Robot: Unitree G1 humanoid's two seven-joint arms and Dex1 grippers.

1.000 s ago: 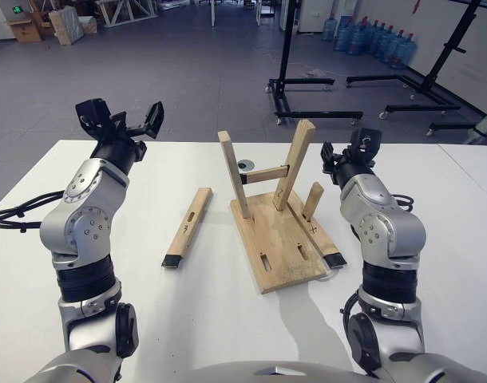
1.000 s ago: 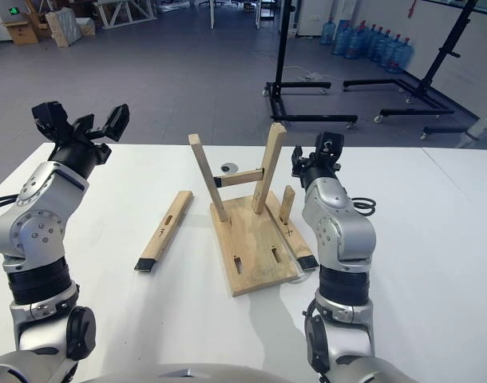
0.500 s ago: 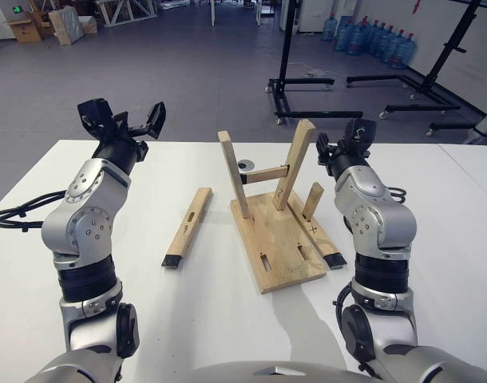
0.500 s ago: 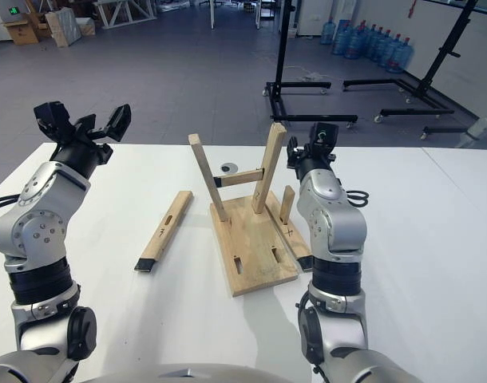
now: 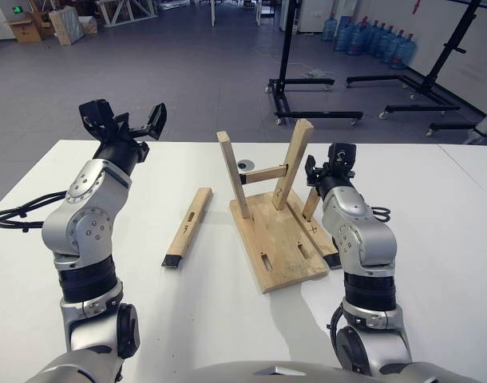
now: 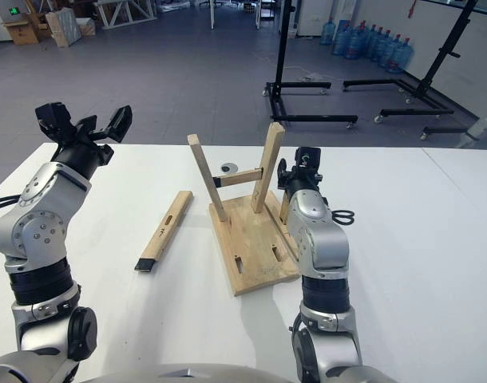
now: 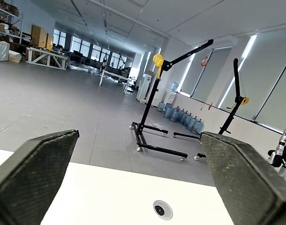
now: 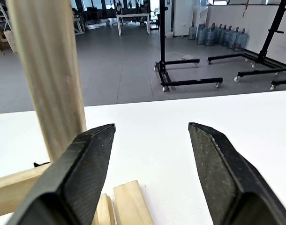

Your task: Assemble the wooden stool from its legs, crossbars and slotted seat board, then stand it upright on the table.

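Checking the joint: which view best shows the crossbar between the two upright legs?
The left eye view: the crossbar runs in full between both legs. The right eye view matches it. The right wrist view catches one end against a leg. The left wrist view faces the room beyond.

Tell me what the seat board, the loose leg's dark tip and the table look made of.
Seat board: pale, bare-looking wood, matt, with faint grain lines and no varnish gleam.
Tip of the loose leg: a black cap, probably rubber or plastic; too small to tell which.
Table: smooth white top, likely laminate or painted board, uniform with no grain.
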